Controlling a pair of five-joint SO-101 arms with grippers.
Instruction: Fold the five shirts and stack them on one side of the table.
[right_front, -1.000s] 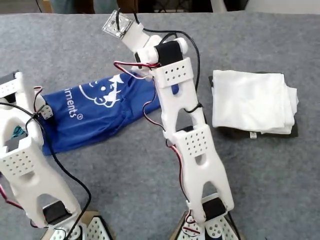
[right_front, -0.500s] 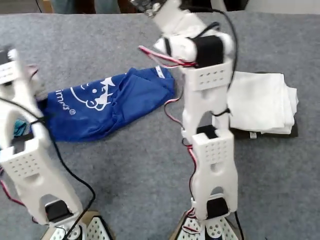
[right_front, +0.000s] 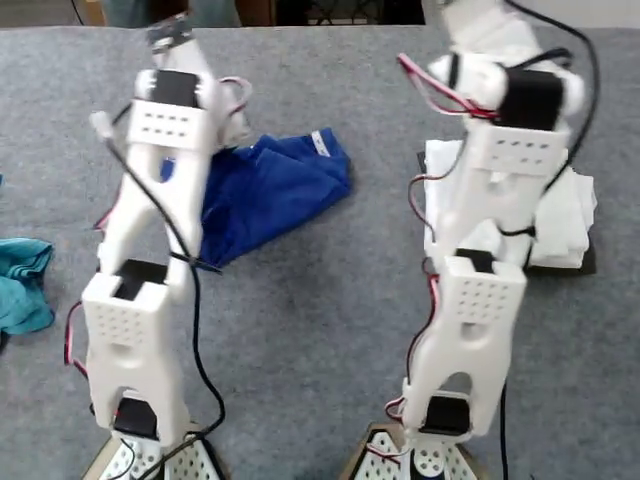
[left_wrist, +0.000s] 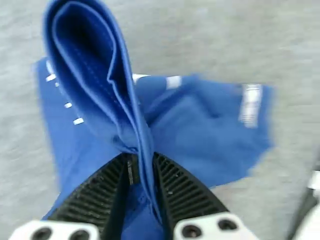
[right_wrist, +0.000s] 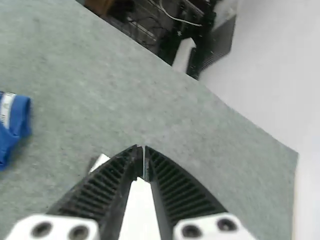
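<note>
A grey, fuzzy cover is lying over the whole table (right_front: 320, 330). The left gripper (left_wrist: 140, 160) is squeezing tight on a fold of the blue shirt (left_wrist: 200, 130). The fold is standing up between its black fingers (left_wrist: 95, 190). The rest of the blue shirt is lying bunched on the grey cover, near the far edge and partly under the left arm.

The right gripper (right_wrist: 142, 150) is pressed together with nothing in it. It is hanging over the far right part of the table, above an edge of the white shirt (right_front: 575, 215). The white shirt is lying folded on the right side of the table, and it is sitting on top of a black shirt (right_front: 585, 262). A teal shirt (right_front: 22, 285) is lying crumpled at the left edge, well apart from the others.

Past the far edge of the table, a dark rack (right_wrist: 165, 20) with wires is standing next to a white wall (right_wrist: 270, 60).
</note>
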